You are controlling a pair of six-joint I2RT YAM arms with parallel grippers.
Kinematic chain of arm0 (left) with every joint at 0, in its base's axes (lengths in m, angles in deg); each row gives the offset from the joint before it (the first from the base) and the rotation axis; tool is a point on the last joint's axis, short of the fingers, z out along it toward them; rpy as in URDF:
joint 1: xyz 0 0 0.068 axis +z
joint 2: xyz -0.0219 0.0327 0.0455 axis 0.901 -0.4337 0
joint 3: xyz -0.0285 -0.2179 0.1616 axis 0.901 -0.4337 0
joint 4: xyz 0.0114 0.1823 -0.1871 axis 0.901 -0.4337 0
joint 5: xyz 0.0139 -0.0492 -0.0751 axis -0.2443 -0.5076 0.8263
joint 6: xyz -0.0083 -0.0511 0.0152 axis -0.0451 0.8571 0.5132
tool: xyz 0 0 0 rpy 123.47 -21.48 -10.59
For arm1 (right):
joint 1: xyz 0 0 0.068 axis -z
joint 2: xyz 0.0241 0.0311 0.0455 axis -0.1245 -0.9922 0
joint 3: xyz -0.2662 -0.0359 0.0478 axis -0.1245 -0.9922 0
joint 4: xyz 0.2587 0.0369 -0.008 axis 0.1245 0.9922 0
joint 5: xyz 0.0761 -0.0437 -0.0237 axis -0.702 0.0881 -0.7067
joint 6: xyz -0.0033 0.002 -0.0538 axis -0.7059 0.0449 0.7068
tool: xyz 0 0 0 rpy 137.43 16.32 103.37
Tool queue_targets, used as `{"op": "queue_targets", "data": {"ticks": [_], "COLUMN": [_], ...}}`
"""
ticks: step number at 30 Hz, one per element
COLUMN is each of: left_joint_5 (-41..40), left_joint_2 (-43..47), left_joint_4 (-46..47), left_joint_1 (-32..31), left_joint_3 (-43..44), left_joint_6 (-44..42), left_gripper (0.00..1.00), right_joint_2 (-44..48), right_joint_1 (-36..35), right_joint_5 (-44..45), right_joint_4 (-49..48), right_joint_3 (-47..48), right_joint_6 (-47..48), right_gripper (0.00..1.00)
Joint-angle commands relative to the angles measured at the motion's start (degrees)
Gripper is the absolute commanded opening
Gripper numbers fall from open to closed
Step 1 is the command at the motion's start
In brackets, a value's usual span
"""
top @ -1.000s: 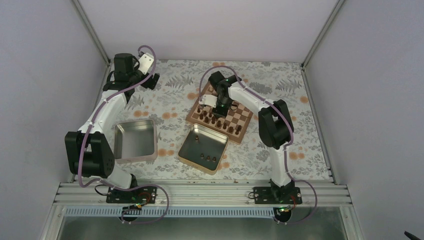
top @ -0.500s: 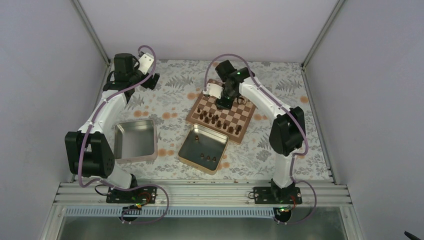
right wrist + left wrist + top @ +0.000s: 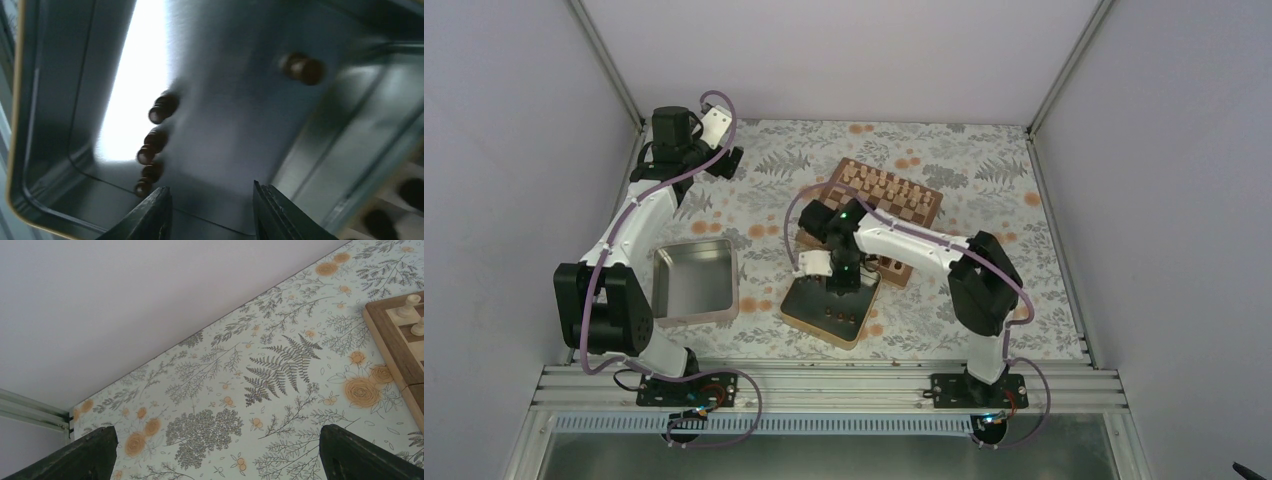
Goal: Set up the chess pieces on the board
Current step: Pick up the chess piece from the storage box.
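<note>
Hovering over the tin [image 3: 790, 312] with fingers apart and nothing held, the right hand [image 3: 210, 200] had a few dark chess pieces [image 3: 157, 113] lying inside, not yet on the board [image 3: 906, 216], while the left hand [image 3: 215, 457] gaped wide, empty.

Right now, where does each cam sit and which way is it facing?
Top external: above and behind the bases, looking down at the table; left arm and right arm show whole, with the board.
Left wrist: far left corner, looking low across the table toward the wall; open left gripper fingertips in the bottom corners.
Right wrist: looking down into a tin at dark chess pieces; open right gripper at the bottom.
Shared: left wrist and top both catch the board's corner with pale chessmen.
</note>
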Motion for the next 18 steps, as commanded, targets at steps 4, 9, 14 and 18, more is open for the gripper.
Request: {"op": "queue_targets", "data": {"ticks": [4,9,14,18], "left_joint_5": [0.7,0.89,0.92,1.22], "left_joint_2": [0.83,1.29,1.61,1.74], "left_joint_4": [0.93,0.55,0.5,0.33], "left_joint_1": [-0.23,-0.32,-0.37,-0.31], "left_joint_3": [0.79,0.86,0.79,0.86], "left_joint_6": [0.08,0.2,0.17,0.25], "left_gripper": [1.0,1.0,1.0,1.0], "right_joint_2": [1.73,1.07,0.37,-0.82], "right_joint_1": [-6.16,-8.14,-9.69,-9.81], "right_joint_5": [0.89,0.08,0.47,1.35], "right_joint_4": [-3.29,-6.13,-8.41,-9.4], "right_joint_3": [-6.64,-7.62,-8.01,-8.12], "right_joint_6": [-3.62,-4.69,-5.05,-5.0], "right_gripper": [0.44,0.45,0.45,0.45]}}
